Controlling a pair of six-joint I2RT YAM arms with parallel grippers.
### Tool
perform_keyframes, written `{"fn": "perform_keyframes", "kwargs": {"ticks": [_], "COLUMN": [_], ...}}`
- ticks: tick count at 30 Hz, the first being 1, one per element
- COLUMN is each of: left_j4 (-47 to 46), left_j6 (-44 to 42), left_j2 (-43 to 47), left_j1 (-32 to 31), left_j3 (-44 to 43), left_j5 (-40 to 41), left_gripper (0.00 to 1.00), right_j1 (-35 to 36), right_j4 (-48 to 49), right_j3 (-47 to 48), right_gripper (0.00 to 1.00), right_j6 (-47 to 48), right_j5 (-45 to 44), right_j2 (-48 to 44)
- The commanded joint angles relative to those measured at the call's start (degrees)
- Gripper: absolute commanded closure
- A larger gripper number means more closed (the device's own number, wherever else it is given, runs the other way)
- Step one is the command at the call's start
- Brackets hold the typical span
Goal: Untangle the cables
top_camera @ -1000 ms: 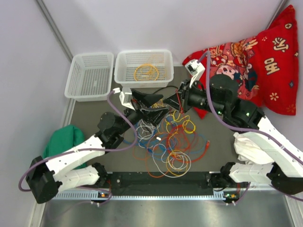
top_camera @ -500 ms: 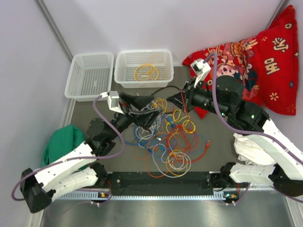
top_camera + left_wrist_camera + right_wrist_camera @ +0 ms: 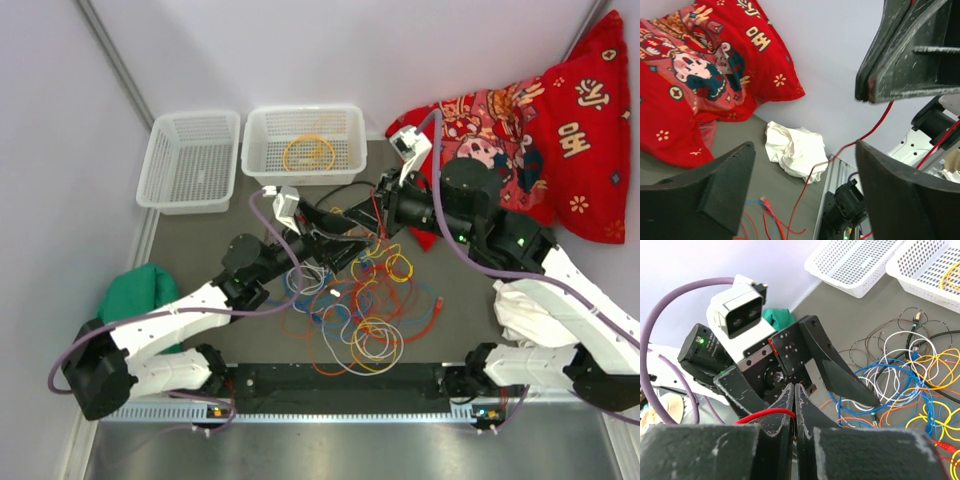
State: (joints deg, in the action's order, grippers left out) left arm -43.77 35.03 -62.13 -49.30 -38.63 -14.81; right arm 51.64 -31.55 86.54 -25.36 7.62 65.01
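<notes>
The cables (image 3: 350,295) lie in a tangle of yellow, orange, red, blue and white loops on the grey table mid-front. My right gripper (image 3: 370,208) is shut on a thin red cable (image 3: 762,414), held above the far edge of the tangle. That red cable hangs down from the right fingers (image 3: 900,60) in the left wrist view (image 3: 867,132). My left gripper (image 3: 348,232) is open and empty, its jaws wide apart, facing the right gripper (image 3: 795,387) close in front of it. A yellow cable (image 3: 308,152) lies coiled in the right basket.
Two white baskets (image 3: 190,160) (image 3: 262,165) stand at the back left. A red patterned cushion (image 3: 560,120) lies at the back right. A white cloth (image 3: 795,150) sits at the right and a green cloth (image 3: 135,295) at the left.
My left gripper drew back to the left, then came forward to the right, close up to the right gripper. The right gripper kept its hold on the red cable and barely shifted.
</notes>
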Motion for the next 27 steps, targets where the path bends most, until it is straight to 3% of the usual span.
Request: {"fn": "perform_keyframes", "kwargs": {"ticks": [1,6,12,18,27], "left_j4": [-7.91,-8.26,-3.78,-7.2,-11.6], "left_j6": [2.33,2.77,2.15,3.47,4.96], "left_j2": [-1.59,-1.33,2.53,4.56,-0.8], "left_j1": [-0.36,-0.45,-0.45,-0.45,-0.45], "left_j3": [-4.43,-5.05,-3.56,-0.13,-1.44], "left_j5": [-3.91,-4.44,-3.47,-4.09,-6.28], "left_gripper": [0.19,0.21,0.01,0.01,0.08], "right_j1": [0.66,0.66,0.66,0.57,0.66], "right_j4": [2.9,3.42,2.72,2.63,4.13], "right_j3": [-0.76,-2.25,-1.73,-1.29,-1.38], "right_gripper": [1.0,1.0,1.0,1.0,1.0], "right_j6": [-0.65,-1.0,-0.3,-0.39,-2.14], "right_j5": [1.17,0.56,-1.64,-1.11,1.35], "right_j2": [0.03,-0.41,-0.85,-0.41,-0.06]}}
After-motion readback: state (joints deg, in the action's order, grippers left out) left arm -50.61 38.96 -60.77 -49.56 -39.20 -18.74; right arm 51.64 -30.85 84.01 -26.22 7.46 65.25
